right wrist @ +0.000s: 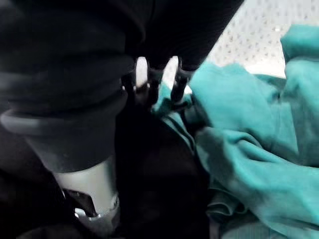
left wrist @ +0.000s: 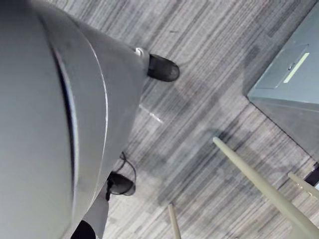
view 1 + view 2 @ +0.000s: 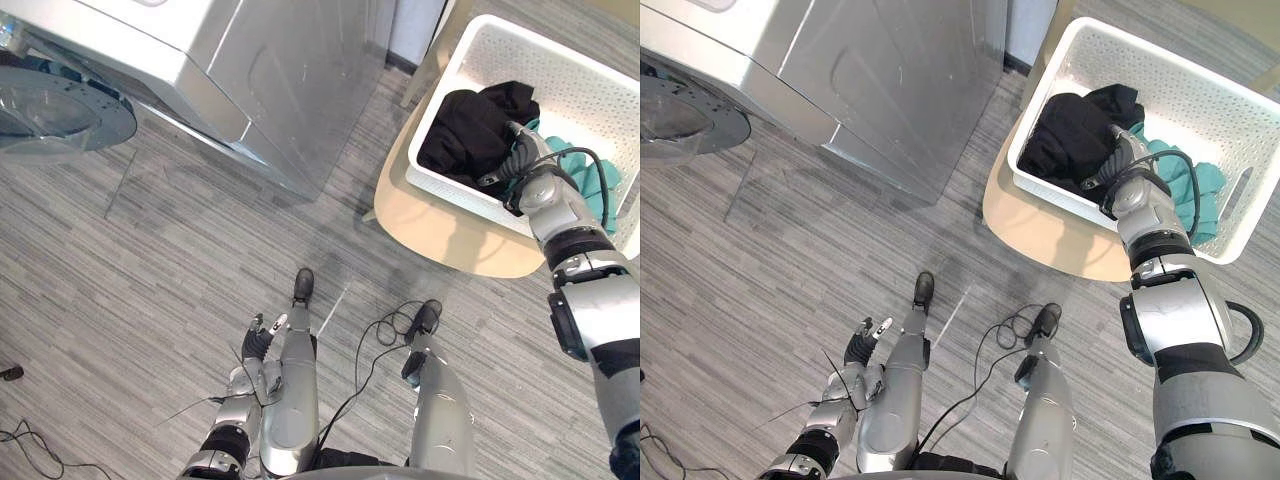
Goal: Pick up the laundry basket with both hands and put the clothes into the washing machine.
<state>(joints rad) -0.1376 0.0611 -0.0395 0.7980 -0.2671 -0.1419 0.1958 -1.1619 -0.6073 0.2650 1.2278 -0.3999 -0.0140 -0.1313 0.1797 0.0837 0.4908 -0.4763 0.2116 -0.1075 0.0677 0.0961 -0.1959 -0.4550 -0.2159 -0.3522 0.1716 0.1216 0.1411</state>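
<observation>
The white laundry basket [image 3: 468, 58] sits on a round beige stool [image 3: 450, 225], covering its far part and leaving its near edge bare. It stands well apart from the silver washing machine [image 3: 250, 70], whose round door [image 3: 60, 112] hangs open at its left side. The clothes lie inside the basket. A black garment [image 3: 468, 125] is heaped in the corner nearest the machine, and a teal garment [image 3: 592, 178] is bunched along the near wall beside it.

The right hand [image 3: 517, 152] reaches over the basket's near wall and down into the seam where the two garments meet, with black cloth on one side of it and teal on the other. In the right wrist view its fingers [image 1: 178, 85] run in under a fold of the black garment, so I cannot tell whether they grip the cloth. Neither hand touches the basket's rim.

The left hand [image 3: 257, 340] hangs low over the grey striped floor [image 3: 150, 270], fingers relaxed and holding nothing
</observation>
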